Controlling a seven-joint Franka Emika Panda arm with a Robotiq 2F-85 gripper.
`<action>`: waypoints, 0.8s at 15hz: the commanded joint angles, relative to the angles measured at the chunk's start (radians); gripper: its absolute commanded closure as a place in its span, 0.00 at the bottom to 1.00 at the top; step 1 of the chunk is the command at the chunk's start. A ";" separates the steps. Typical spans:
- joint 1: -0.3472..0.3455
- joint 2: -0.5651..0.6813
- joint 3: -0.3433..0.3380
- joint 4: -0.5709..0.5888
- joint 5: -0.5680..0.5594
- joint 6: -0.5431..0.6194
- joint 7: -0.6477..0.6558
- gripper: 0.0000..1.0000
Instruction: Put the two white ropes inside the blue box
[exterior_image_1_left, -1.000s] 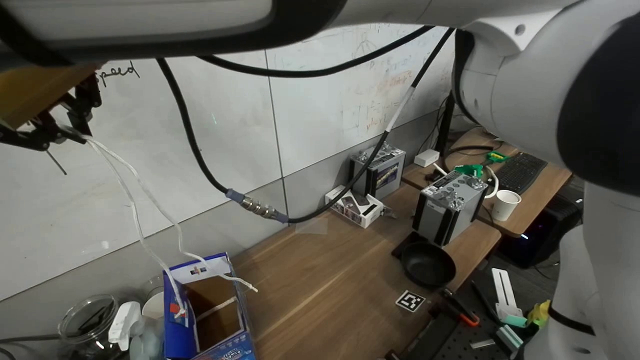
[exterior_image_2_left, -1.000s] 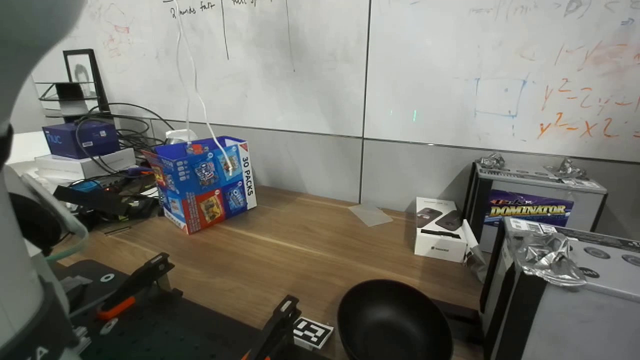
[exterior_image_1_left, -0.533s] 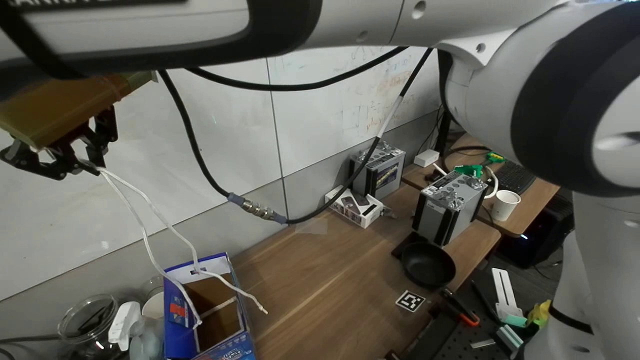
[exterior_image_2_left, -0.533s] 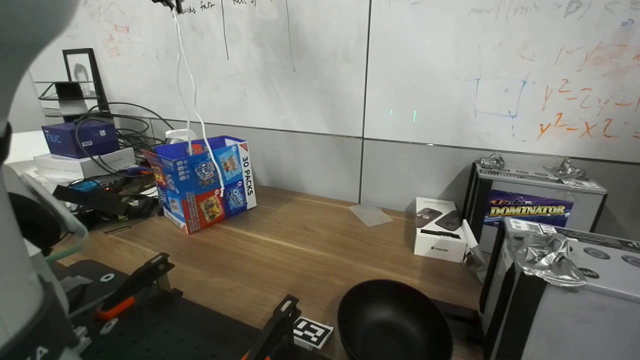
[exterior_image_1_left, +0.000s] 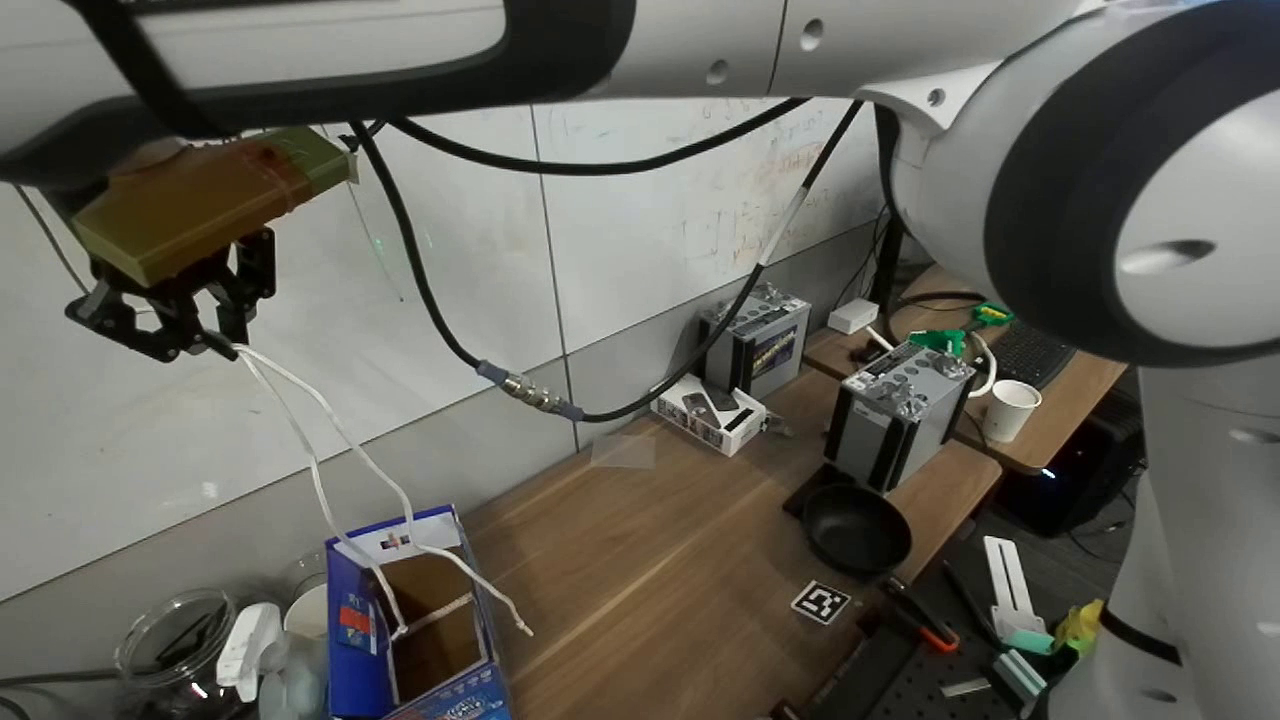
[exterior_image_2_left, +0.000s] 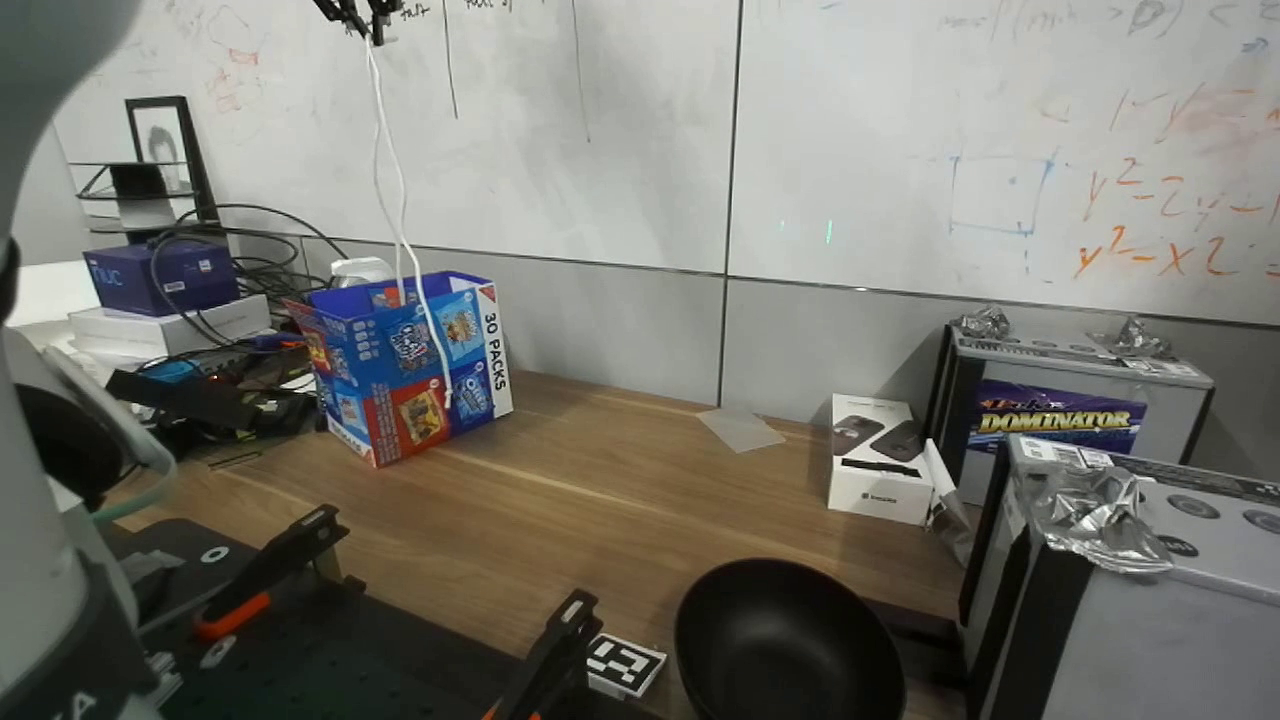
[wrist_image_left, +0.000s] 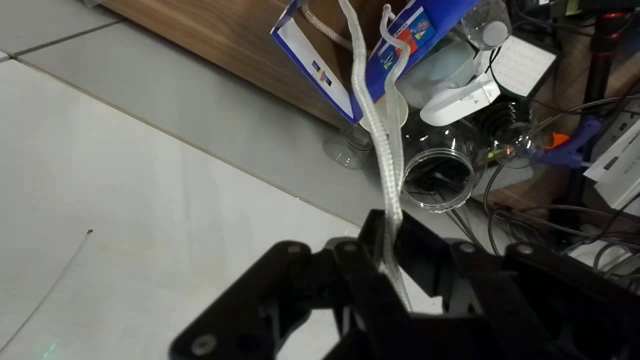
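In an exterior view, a black pan (exterior_image_2_left: 790, 640) sat near on the right. Farther left, the blue box (exterior_image_2_left: 410, 370) stood on the surface (exterior_image_2_left: 600, 480), one white rope (wrist_image_left: 324, 29) inside. Above, the fingers (wrist_image_left: 422, 250) were closed on the other white rope (wrist_image_left: 382, 150), one end dangling outside the near wall, one behind it. A whiteboard (exterior_image_2_left: 600, 150) stood beyond.

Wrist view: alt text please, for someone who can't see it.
The gripper, at the bottom, grips a white rope whose two strands run up toward the open blue box at the top. A second white rope shows inside the box; a clear jar stands right of centre, whiteboard at lower left.
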 joint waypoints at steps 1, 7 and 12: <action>-0.033 -0.019 0.021 -0.051 0.062 0.029 -0.049 0.97; -0.078 -0.022 0.051 -0.201 0.168 0.125 -0.175 0.97; -0.155 -0.037 0.073 -0.425 0.281 0.363 -0.325 0.97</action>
